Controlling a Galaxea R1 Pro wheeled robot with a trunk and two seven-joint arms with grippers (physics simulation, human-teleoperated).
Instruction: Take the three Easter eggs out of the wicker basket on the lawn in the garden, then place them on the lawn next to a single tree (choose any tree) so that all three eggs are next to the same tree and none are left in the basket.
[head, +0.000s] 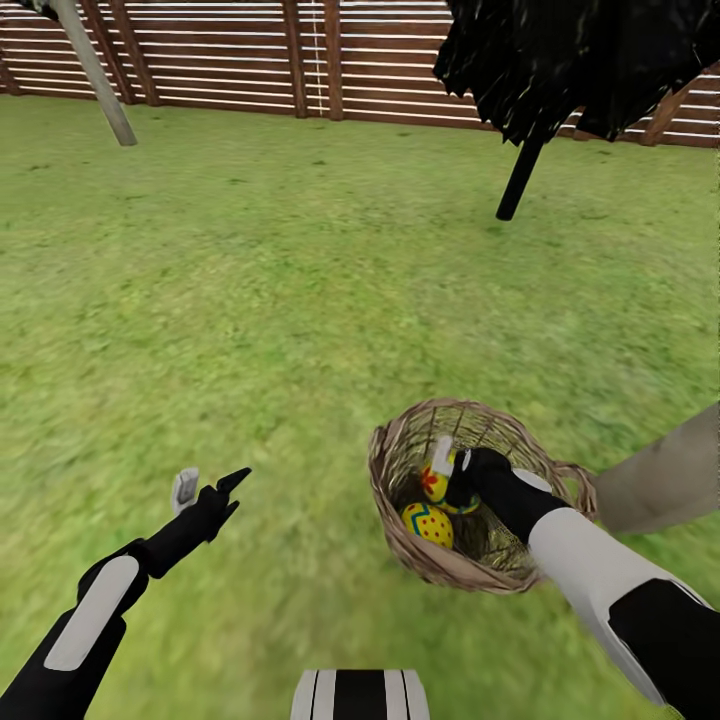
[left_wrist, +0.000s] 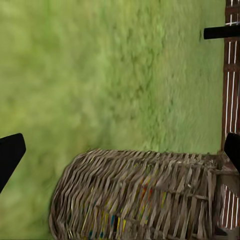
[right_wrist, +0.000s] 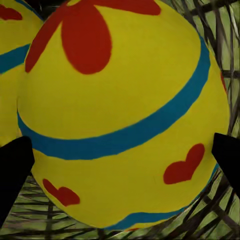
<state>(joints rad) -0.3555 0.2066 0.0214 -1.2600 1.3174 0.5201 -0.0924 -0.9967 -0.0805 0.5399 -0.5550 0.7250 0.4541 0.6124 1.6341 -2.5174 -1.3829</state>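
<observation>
2 Easter eggs (head: 428, 523) show in the wicker basket (head: 405, 450), so no egg is out on the lawn (head: 250, 300) yet. Your right gripper (head: 452, 477) is down inside, fingers spread wide around 1 egg (right_wrist: 125, 115), not squeezing. Your left gripper (head: 207, 487) hangs open beside the basket, holding nothing. I cannot see a 3rd egg.

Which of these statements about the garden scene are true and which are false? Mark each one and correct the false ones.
1. The right gripper is inside the wicker basket. True.
2. The left gripper holds an egg. False: it is empty, over the lawn.
3. Eggs lie on the grass by the tree. False: the eggs in view, such as the egg, are in the basket.
4. A slatted fence borders the lawn. True.
</observation>
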